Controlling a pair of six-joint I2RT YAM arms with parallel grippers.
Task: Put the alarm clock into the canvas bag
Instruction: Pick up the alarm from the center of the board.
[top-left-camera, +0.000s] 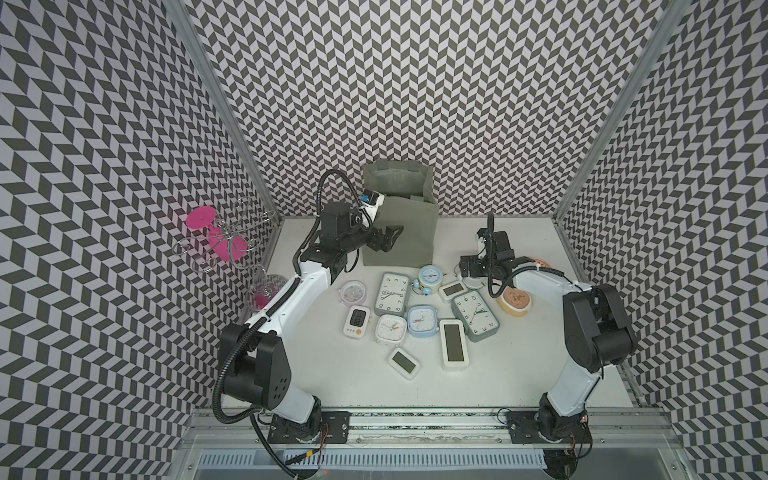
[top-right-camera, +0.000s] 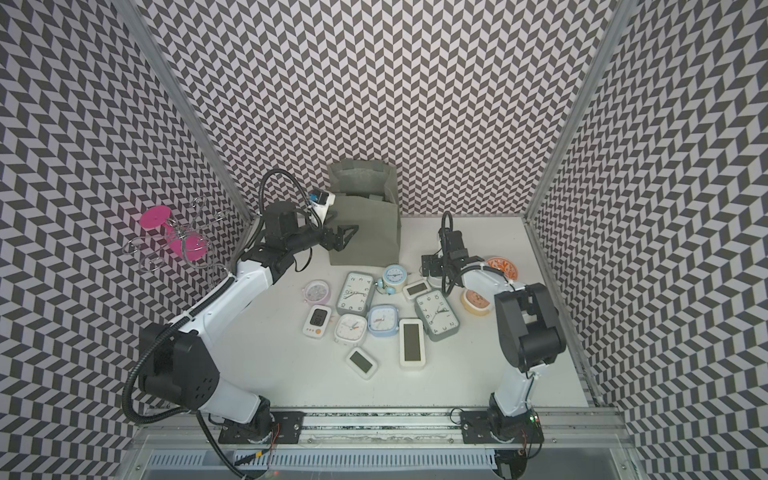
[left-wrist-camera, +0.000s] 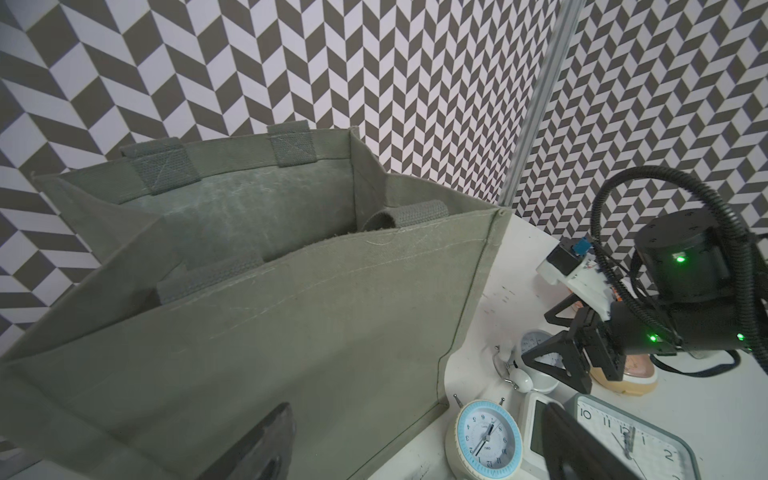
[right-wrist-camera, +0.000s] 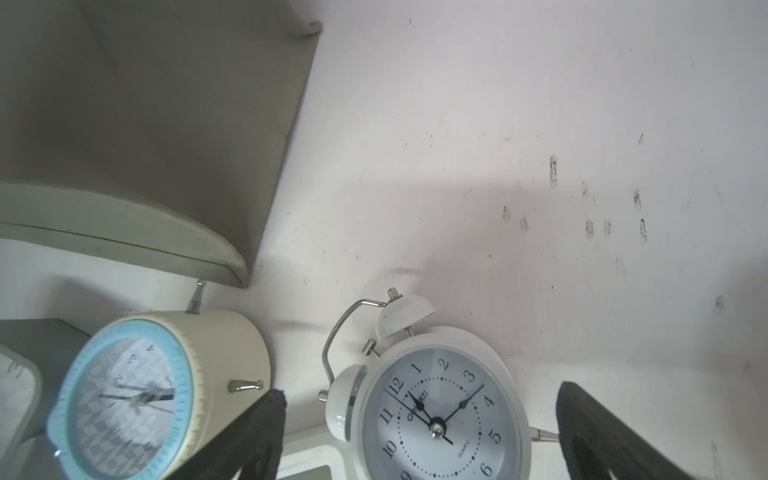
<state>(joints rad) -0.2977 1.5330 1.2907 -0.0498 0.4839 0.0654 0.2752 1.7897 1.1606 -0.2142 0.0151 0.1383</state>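
On the worktop (top-left-camera: 519, 374), the white bell clock (right-wrist-camera: 432, 415) is lying right under the right fingers (top-left-camera: 468, 267), which are being held wide and empty. The bag (top-left-camera: 411, 232) is standing to its left, beside the left fingers (top-left-camera: 390, 237), which are also wide.

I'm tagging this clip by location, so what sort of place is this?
Probably a robotics test cell: chevron-patterned walls stand around a white table, two robot arms are mounted on a metal rail, and clocks lie beside a canvas bag.

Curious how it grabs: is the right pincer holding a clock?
No, the right pincer stands open, its fingers apart either side of the white bell clock.
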